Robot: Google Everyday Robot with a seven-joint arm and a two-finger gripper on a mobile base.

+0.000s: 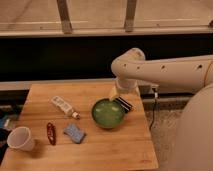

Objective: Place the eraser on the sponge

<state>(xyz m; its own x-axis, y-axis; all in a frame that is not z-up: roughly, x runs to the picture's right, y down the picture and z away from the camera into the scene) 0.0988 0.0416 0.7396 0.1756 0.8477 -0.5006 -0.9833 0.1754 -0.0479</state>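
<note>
Camera view: the eraser (123,104) lies at the bowl's (106,115) 2 o'clock under the gripper (118,96), fingers spread wide, well apart from the sponge (74,133) at 8 o'clock, so grasping and placing seem left.

A pale wooden table (100,152), seen from above. The gripper (116,95) hangs over its far right part. Just in front of the gripper and slightly to its left sits a round green bowl (107,114), upright (its inside looks a lighter green). Left of the gripper and well apart from it, a white tube (65,106) lies slantwise. Farther left, nearer the front edge, lies a red-brown oblong item (51,133). Farthest from the gripper, at the front left corner, stands a white cup (21,138). Behind the gripper runs a dark wall band (60,60), and above it two metal posts (64,15) rise.
</note>
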